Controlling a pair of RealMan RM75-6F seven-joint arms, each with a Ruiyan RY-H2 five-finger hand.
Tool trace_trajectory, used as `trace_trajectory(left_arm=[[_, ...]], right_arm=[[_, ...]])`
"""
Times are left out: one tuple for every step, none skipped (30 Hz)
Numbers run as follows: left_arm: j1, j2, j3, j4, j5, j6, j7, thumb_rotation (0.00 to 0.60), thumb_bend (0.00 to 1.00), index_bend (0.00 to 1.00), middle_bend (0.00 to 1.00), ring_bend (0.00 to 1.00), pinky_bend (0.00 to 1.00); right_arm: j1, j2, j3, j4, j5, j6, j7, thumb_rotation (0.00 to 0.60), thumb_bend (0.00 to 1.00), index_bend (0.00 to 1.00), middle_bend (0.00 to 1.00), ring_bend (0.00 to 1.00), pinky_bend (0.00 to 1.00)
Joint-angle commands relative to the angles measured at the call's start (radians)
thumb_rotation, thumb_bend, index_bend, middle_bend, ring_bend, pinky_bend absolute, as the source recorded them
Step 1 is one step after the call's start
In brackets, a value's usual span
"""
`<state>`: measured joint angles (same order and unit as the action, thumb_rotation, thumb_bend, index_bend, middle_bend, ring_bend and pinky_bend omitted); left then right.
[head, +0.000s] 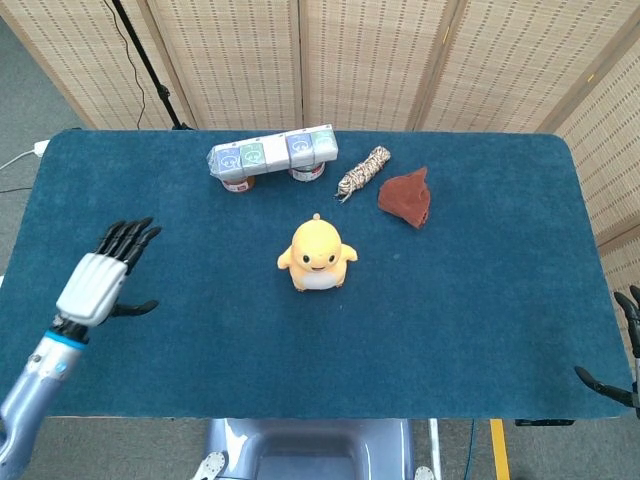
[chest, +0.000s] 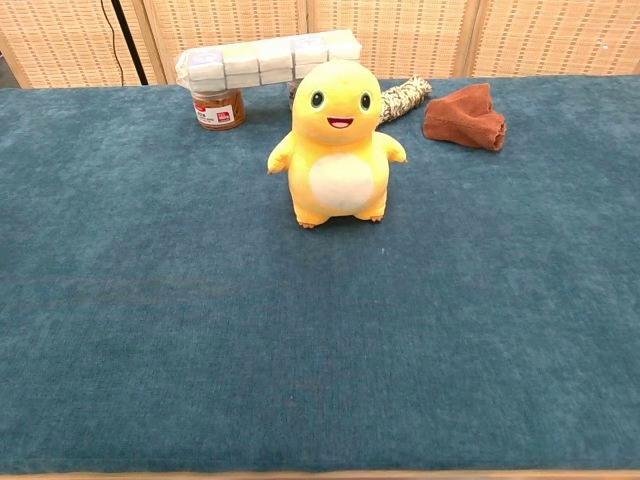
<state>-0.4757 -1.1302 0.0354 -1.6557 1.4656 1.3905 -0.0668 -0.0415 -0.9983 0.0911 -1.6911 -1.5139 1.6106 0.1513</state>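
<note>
A yellow plush toy (head: 317, 256) (chest: 338, 144) stands upright in the middle of the blue table, with nothing touching it. My left hand (head: 103, 278) hovers over the table's left side, far from the toy, with its fingers spread and nothing in it. Of my right hand (head: 618, 362) only dark fingertips show at the right edge of the head view, beyond the table's corner. The chest view shows neither hand.
A wrapped row of packets (head: 271, 154) (chest: 268, 55) lies across two small jars (chest: 219, 109) at the back. A braided rope bundle (head: 363, 171) (chest: 404, 98) and a rust-red cloth (head: 407, 197) (chest: 465, 116) lie to its right. Woven screens stand behind the table.
</note>
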Motion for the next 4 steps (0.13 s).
trace_trajectory(left_arm=[[0.135, 0.04, 0.091, 0.025, 0.081, 0.133, -0.092, 0.6, 0.0, 0.0, 0.0, 0.0, 0.0], [0.152, 0.039, 0.096, 0.028, 0.083, 0.148, -0.095, 0.6, 0.0, 0.0, 0.0, 0.0, 0.0], [0.174, 0.037, 0.103, 0.031, 0.085, 0.166, -0.1, 0.6, 0.0, 0.0, 0.0, 0.0, 0.0], [0.197, 0.037, 0.114, 0.032, 0.082, 0.176, -0.106, 0.6, 0.0, 0.0, 0.0, 0.0, 0.0]], right_arm=[[0.001, -0.011, -0.002, 0.006, -0.012, 0.007, -0.013, 0.6, 0.0, 0.0, 0.0, 0.0, 0.0], [0.001, -0.013, -0.002, 0.008, -0.014, 0.009, -0.015, 0.6, 0.0, 0.0, 0.0, 0.0, 0.0], [0.002, -0.016, -0.002, 0.009, -0.018, 0.011, -0.02, 0.6, 0.0, 0.0, 0.0, 0.0, 0.0], [0.002, -0.018, -0.003, 0.01, -0.021, 0.013, -0.025, 0.6, 0.0, 0.0, 0.0, 0.0, 0.0]])
